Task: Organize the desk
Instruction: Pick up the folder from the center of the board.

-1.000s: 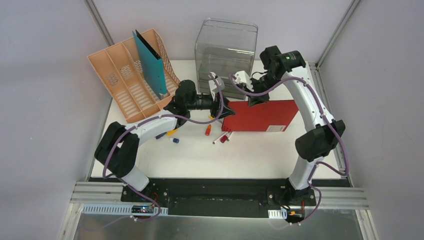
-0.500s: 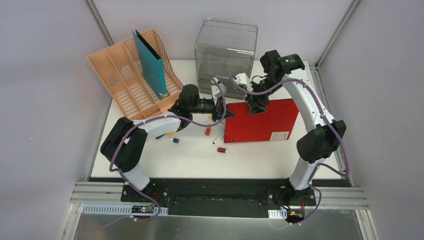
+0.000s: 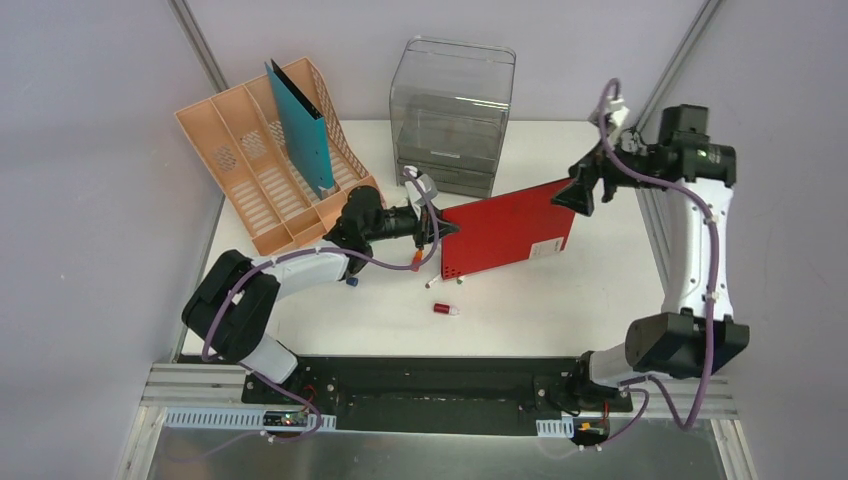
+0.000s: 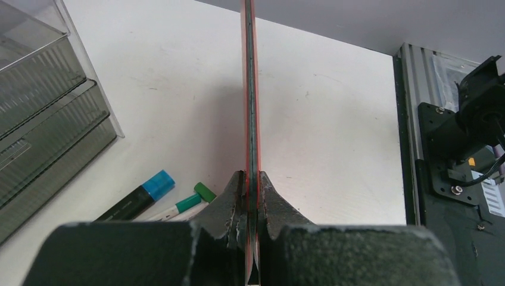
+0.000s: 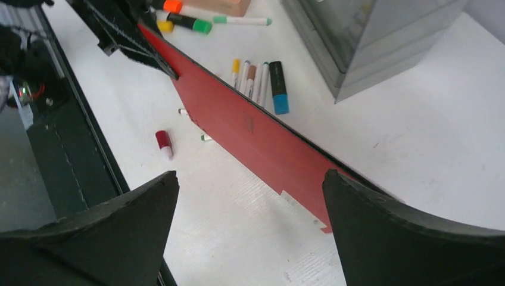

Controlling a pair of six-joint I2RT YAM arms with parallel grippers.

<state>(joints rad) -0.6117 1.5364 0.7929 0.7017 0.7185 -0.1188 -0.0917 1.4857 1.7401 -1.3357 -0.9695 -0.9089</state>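
Noted white bench (image 3: 540, 310) spanning beneath both arms, black front rail along its near edge, aluminium frame at the sides.

Found at far left of bench: peach file rack (image 3: 250, 170), teal folder (image 3: 300, 125) standing upright in one slot. At far centre: clear grey drawer box (image 3: 450, 110).

Logged left end effector (image 3: 437, 228) clenched on the left edge of red folder (image 3: 505, 235). Folder held on edge and tilted, right end higher than left. Confirmed from left wrist view: folder (image 4: 251, 89) seen edge-on, pinched between both fingers (image 4: 233, 196). Cannot tell whether its lower corner touches the bench.

Logged right end effector (image 3: 583, 190) released, jaws spread wide, just beside the folder's upper right corner but apart from it. From right wrist view, nothing between the fingers (image 5: 149, 202); folder (image 5: 256, 137) beyond them.

Seen loose on bench: red capped piece (image 3: 444, 309) in front of the folder; blue-capped marker (image 5: 277, 86) among several pens between folder and drawer box (image 5: 369, 42).
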